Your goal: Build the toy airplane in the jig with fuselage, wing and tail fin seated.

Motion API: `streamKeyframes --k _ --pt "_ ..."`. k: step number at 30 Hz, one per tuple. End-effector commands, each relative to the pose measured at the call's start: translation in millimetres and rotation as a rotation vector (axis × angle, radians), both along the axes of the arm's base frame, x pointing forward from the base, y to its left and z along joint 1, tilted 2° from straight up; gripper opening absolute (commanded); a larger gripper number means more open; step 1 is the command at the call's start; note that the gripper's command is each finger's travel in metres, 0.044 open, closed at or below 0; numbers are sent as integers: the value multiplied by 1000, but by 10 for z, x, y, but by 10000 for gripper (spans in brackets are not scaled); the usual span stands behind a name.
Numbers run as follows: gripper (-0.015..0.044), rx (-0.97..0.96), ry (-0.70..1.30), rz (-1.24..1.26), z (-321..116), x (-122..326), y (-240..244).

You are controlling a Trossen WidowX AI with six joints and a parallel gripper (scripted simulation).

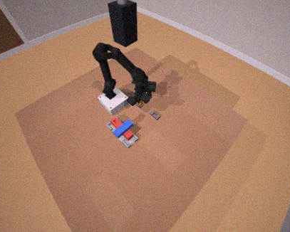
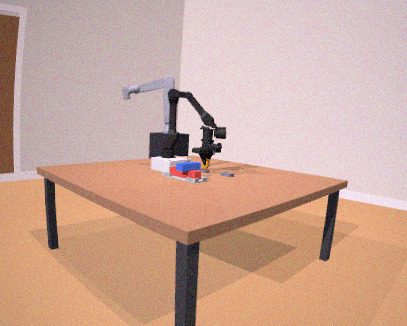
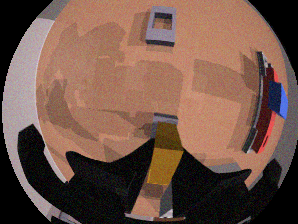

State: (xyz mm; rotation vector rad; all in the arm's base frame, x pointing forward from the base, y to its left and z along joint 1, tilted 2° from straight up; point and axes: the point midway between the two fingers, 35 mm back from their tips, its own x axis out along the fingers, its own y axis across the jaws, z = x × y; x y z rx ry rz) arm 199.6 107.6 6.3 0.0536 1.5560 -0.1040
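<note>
The red fuselage [image 1: 129, 136] [image 2: 176, 172] [image 3: 265, 131] lies in the grey cradle [image 1: 130, 144] [image 2: 201, 180] [image 3: 251, 140]. The blue wing [image 1: 123, 128] [image 2: 188, 166] [image 3: 276, 100] lies across the top of the fuselage. A dark socket shows in the fuselage's end nearer the arm's base. My gripper [image 1: 140, 101] [image 2: 206, 160] [image 3: 167, 155] points down, shut on the yellow tail fin [image 1: 140, 103] [image 2: 206, 164] [image 3: 165, 165]. The fin is upright at its small grey holder [image 1: 140, 106] [image 2: 205, 171] [image 3: 166, 118]; whether it still rests in it cannot be told. Its tab is hidden.
A second grey holder [image 1: 157, 117] [image 2: 227, 174] [image 3: 160, 38], with an empty opening, lies on the table beyond the fin. The white arm base [image 1: 112, 104] [image 2: 161, 164] stands close by, between the arm and the cradle's near end.
</note>
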Motion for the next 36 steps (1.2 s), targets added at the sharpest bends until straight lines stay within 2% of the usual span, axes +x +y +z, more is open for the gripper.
streamKeyframes --k 1,36 --pt "0 9 -7 5 124 39 35" --pt "0 8 -16 -5 1127 -31 22"
